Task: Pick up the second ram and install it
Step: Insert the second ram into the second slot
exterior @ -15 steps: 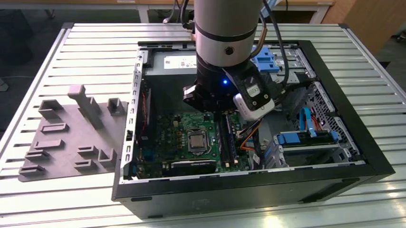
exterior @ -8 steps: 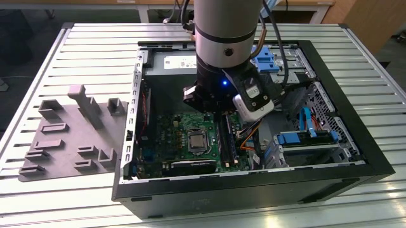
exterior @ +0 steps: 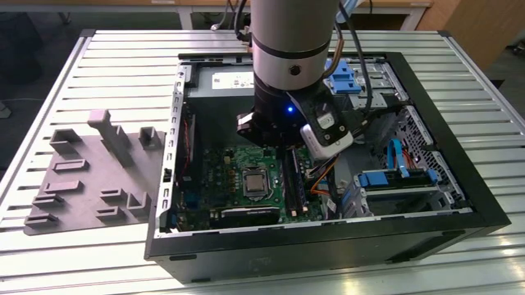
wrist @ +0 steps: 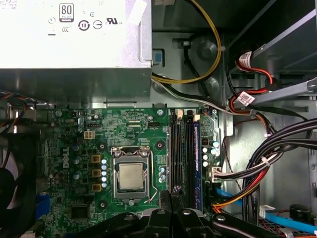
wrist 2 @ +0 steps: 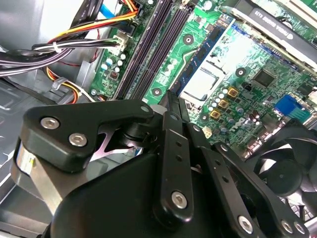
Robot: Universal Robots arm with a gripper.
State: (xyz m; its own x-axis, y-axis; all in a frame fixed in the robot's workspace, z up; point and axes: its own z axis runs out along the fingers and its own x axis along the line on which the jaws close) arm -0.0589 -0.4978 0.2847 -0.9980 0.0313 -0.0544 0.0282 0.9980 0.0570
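Exterior view: I find the arm (exterior: 291,37) reaching down into an open computer case (exterior: 459,203) that lies on a slatted table (exterior: 123,55). To the exterior view's left of the case sits a light grey tray (exterior: 82,184) with raised blocks and a tall post. The arm's wrist covers one end of the memory slots. The second ram (exterior: 293,178) is held in the gripper above the slot bank, just beside the processor socket (wrist: 131,176) on the green motherboard (wrist: 74,148). In the first wrist view the gripper (wrist: 172,196) hangs directly over the near end of that slot bank; it is clamped on the ram. Bundled cables (wrist: 257,163) run close along the slots' other side, and a black fan (wrist 2: 282,173) sits near the board's edge. The silver power supply (wrist: 74,44) bears a label with printed marks; the motherboard carries white lettering.
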